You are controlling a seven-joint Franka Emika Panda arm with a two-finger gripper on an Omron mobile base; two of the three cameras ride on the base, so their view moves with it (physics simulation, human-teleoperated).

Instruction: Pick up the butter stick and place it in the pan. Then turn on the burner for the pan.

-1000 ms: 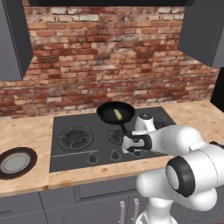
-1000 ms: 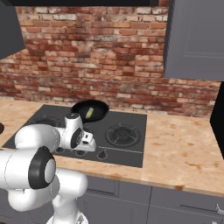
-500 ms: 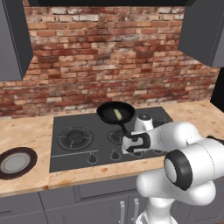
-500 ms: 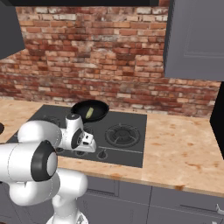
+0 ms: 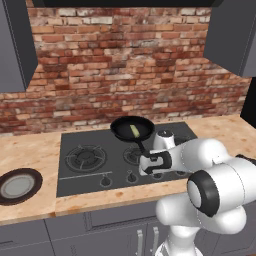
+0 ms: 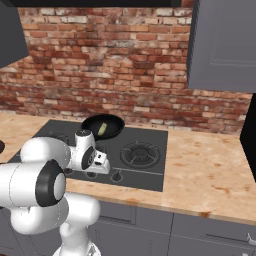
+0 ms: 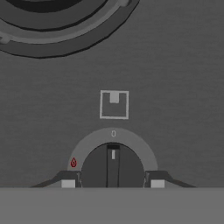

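The black pan [image 5: 120,131] [image 6: 90,125] sits on the rear burner of the stove, its handle pointing toward the front. The pale yellow butter stick [image 5: 134,131] [image 6: 103,128] lies inside it. My gripper [image 5: 144,170] [image 6: 102,169] [image 7: 113,183] is down at the stove's front edge, just in front of the pan's handle. In the hand view its two fingertips [image 7: 68,183] press against either side of a round black burner knob [image 7: 113,166]. The knob's pointer stands at the 0 mark, and a red flame mark lies to its left.
A dark round plate with a grey centre [image 5: 17,186] rests on the wooden counter at the far left. Other burners [image 5: 86,157] [image 6: 140,152] and front knobs [image 5: 105,181] [image 6: 116,176] lie on the stove. Grey cabinets hang above both sides, and a brick wall stands behind.
The hand has stayed over the stove's front knobs. The arm's elbow has shifted slightly to the left. Pan and butter stick have not moved.
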